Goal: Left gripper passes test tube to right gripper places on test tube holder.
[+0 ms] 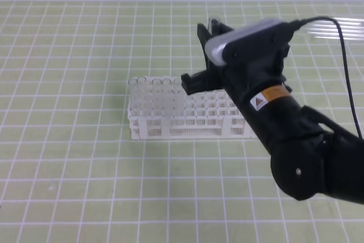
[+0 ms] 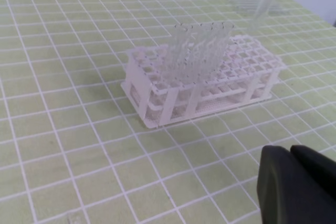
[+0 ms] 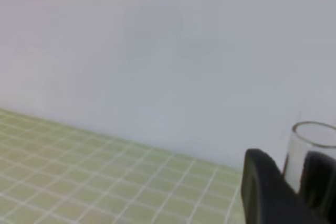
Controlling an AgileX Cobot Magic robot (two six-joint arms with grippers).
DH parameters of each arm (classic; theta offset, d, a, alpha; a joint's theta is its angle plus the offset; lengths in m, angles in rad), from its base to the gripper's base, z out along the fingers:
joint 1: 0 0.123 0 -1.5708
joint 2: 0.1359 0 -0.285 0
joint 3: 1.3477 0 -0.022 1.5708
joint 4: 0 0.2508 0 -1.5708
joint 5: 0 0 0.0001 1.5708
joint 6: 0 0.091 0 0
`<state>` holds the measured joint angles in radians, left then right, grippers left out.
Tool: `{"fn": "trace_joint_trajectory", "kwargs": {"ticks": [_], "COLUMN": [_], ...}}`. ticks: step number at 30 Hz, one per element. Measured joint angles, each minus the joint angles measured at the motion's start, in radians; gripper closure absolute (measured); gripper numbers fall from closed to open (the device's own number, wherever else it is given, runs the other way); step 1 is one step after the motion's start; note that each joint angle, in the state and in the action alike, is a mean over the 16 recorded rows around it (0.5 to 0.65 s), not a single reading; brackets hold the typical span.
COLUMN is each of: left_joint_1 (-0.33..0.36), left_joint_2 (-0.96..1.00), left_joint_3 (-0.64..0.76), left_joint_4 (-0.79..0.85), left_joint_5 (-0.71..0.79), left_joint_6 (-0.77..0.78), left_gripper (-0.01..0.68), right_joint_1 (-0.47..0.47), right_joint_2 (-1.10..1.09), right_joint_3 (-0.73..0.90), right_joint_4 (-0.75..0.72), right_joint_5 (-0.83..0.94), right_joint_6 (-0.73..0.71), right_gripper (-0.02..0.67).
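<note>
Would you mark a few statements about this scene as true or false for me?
1. The right gripper holds a tube. True.
2. The left gripper has its jaws wide open. False: they are shut.
3. Other tubes already stand at one end of the rack. True.
4. The rack lies on its side. False: it stands upright on the mat.
5. The held tube is seated in the rack. False: it is in the air, clear of the rack.
</note>
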<state>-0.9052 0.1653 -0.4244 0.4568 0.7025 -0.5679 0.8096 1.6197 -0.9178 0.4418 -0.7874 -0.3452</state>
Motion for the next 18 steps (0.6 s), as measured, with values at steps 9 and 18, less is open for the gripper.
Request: {"fn": "trace_joint_trajectory", "kwargs": {"ticks": [9, 18], "left_joint_1": [0.000, 0.000], "left_joint_2": [-0.001, -0.002], "left_joint_3": [0.000, 0.000], "left_joint_4": [-0.001, -0.001], "left_joint_5": [0.003, 0.003], "left_joint_6": [0.000, 0.000], "left_gripper": [0.671, 0.671], "right_joint_1": [0.000, 0.000], "right_joint_2": [0.043, 0.087], "right_joint_3": [0.036, 0.036], "right_joint_4": [-0.049, -0.115], "right_joint_5": [-0.058, -0.076], "right_joint_6": [0.068, 0.084], "right_gripper": [0.550, 0.550]}}
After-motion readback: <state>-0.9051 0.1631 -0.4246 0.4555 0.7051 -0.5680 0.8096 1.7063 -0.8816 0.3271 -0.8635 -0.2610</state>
